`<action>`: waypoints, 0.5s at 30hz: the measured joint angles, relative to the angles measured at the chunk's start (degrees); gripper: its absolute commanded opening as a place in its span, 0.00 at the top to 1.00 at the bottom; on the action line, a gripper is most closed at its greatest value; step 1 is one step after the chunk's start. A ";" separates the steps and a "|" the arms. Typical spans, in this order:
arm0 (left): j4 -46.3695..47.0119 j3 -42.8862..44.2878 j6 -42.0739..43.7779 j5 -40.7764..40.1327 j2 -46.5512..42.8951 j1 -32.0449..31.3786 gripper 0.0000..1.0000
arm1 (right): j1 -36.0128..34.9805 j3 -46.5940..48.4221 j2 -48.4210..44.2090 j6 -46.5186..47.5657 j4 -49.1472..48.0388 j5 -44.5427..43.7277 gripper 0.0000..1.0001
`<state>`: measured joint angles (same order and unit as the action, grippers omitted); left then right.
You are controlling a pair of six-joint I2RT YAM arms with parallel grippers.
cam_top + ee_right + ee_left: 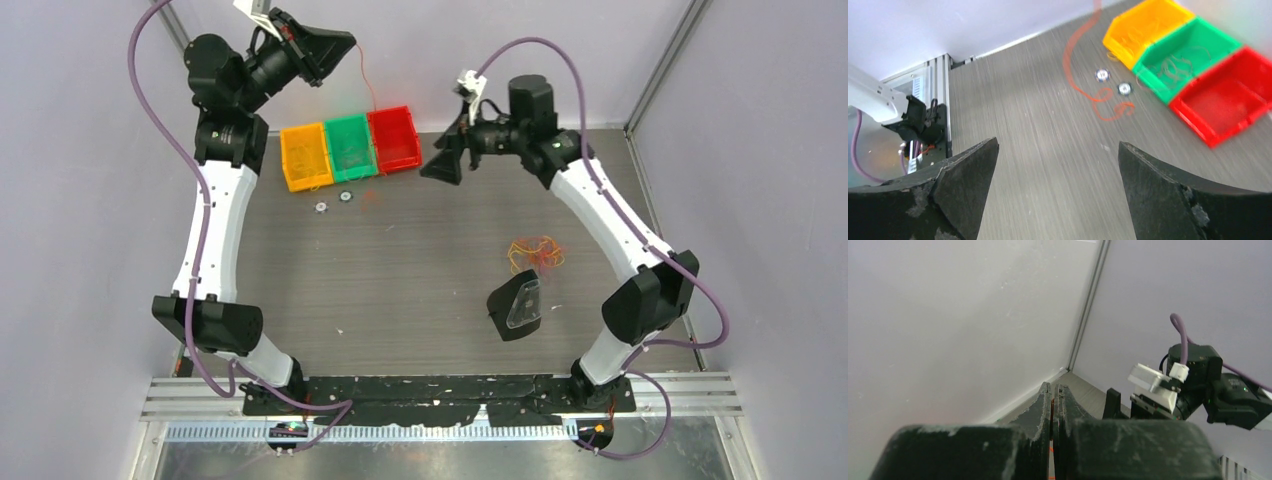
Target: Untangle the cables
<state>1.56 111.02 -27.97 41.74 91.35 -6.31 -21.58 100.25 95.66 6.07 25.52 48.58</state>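
My left gripper [338, 47] is raised high at the back left, shut on a thin red cable [368, 85] that hangs down toward the bins. In the left wrist view the cable [1052, 405] shows as a thin red line pinched between the closed fingers [1040, 405]. My right gripper [440, 162] is open and empty, above the table just right of the red bin. In the right wrist view [1058, 144] the red cable [1070, 65] hangs blurred, its lower end coiled on the table. A tangle of yellow, orange and red cables [535, 255] lies at the right of the table.
Orange [305, 157], green [350, 146] and red [394, 139] bins stand in a row at the back. Two small round discs [322, 207] lie before them. A black holder with a clear plastic piece [516, 306] sits near the tangle. Walls enclose the table.
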 measured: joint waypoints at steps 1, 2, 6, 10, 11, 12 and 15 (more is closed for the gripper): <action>-0.02 0.42 -0.13 -0.22 0.02 0.02 1.00 | -2.27 -0.22 0.15 -0.63 -1.70 -0.02 0.05; 0.00 0.68 -0.17 -0.37 0.02 0.04 1.00 | -3.98 -0.83 0.39 -1.55 -4.68 -0.63 0.05; 0.00 1.49 -0.61 -0.74 0.02 0.04 1.00 | -9.31 -2.86 3.28 -3.02 -17.07 -4.68 0.05; -0.11 2.43 -1.11 -0.79 0.42 0.04 1.00 | -11.91 -3.45 8.26 -2.73 -26.34 -10.12 0.05; -0.13 2.75 -1.25 -0.81 0.55 0.04 1.00 | -12.15 -3.45 9.49 -2.60 -27.71 -11.32 0.05; -0.15 2.99 -1.42 -0.83 0.59 0.04 1.00 | -12.37 -3.41 10.95 -2.38 -29.42 -12.55 0.04; -0.15 3.80 -1.68 -1.01 0.68 0.04 1.00 | -12.48 -3.02 15.37 -1.88 -33.20 -15.10 0.08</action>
<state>1.41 114.83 -29.65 40.73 92.03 -6.26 -34.06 97.23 111.02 4.19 -7.68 33.47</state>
